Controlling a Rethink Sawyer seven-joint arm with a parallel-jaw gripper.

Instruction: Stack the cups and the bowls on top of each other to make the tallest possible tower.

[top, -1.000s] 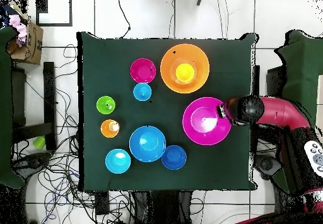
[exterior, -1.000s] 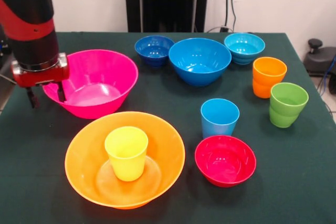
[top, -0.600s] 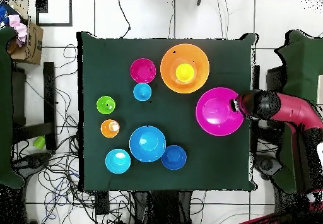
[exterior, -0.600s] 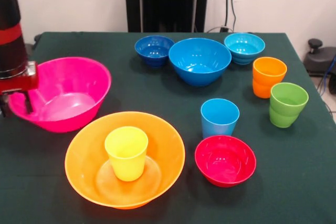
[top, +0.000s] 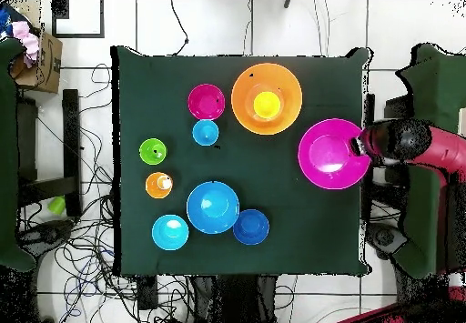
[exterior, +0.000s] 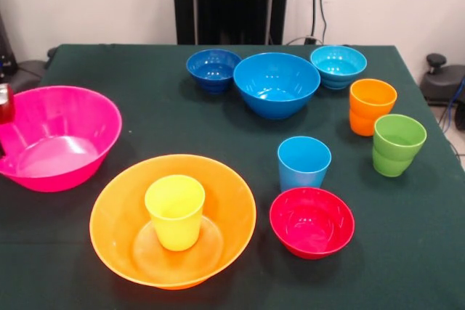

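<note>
The large pink bowl (exterior: 54,143) (top: 329,154) is at the table's side edge, its rim reaching past that edge in the overhead view. My gripper (top: 362,144) is at the outer rim and grips it; the front view shows only a red sliver of it at the left border. The large orange bowl (exterior: 218,179) (top: 246,110) holds the upright yellow cup (exterior: 174,208) (top: 267,105). The light-blue cup (exterior: 304,163) (top: 205,132) stands beside the small red bowl (exterior: 312,221) (top: 207,101).
The medium blue bowl (exterior: 276,83) (top: 213,206) sits between the small dark blue bowl (exterior: 213,68) (top: 250,227) and the small cyan bowl (exterior: 338,65) (top: 170,232). The orange cup (exterior: 372,107) (top: 158,185) and green cup (exterior: 397,144) (top: 153,151) stand together.
The gripper has drawn the pink bowl steadily outward, from beside the orange bowl to the table's side edge. The arm has nearly left the front view. Nothing else moved.
</note>
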